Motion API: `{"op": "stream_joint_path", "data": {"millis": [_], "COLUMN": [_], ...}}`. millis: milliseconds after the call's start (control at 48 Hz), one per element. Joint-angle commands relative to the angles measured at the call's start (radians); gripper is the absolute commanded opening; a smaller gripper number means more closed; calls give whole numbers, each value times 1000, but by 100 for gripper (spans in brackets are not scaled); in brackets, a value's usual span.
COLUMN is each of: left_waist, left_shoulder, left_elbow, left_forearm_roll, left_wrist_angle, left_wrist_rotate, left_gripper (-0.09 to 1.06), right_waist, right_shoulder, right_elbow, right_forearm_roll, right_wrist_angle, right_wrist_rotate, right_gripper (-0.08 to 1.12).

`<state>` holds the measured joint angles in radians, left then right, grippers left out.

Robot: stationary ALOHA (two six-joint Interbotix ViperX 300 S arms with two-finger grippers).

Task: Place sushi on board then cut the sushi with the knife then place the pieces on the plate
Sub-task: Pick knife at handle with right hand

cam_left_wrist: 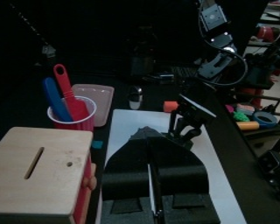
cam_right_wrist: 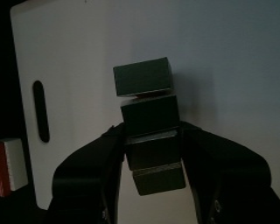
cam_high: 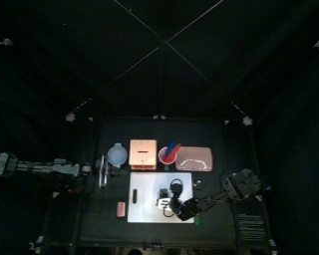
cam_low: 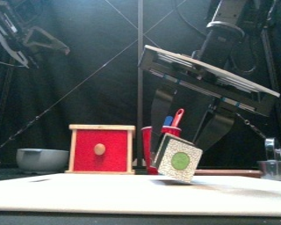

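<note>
The sushi roll [cam_low: 178,159] hangs tilted, low over the white board [cam_right_wrist: 84,52], pinched across its blocks by the right claw [cam_right_wrist: 152,131]. The pink tray [cam_high: 199,162] lies at the board's 1 o'clock. The left claw [cam_left_wrist: 150,138], pressed together, rests at the counter's [cam_high: 103,231] 9 o'clock.

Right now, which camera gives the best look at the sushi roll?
The right wrist view: the sushi roll fills the middle, its blocks distinct, held in the right tool. The front view shows only its end face; the top and left wrist views barely show it.
</note>
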<state>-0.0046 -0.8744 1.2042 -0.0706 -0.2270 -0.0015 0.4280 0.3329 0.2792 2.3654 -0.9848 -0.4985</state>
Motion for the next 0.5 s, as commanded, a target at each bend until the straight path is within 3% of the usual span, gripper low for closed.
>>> {"op": "stream_joint_path", "data": {"millis": [21,500], "left_waist": [-2,-2], "left_shoulder": [2,3], "left_elbow": [-14,-14], "left_forearm_roll": [0,2], "left_wrist_angle": [-5,-5], "left_wrist_rotate": [2,2], "left_gripper": [-3,-3], "right_waist": [-6,-6], "right_shoulder": [-26,-5], "right_elbow": [-20,-21], "right_forearm_roll": [2,3], "right_wrist_angle": [-6,-6], "right_wrist_rotate": [-3,0], "right_gripper": [60,82]}}
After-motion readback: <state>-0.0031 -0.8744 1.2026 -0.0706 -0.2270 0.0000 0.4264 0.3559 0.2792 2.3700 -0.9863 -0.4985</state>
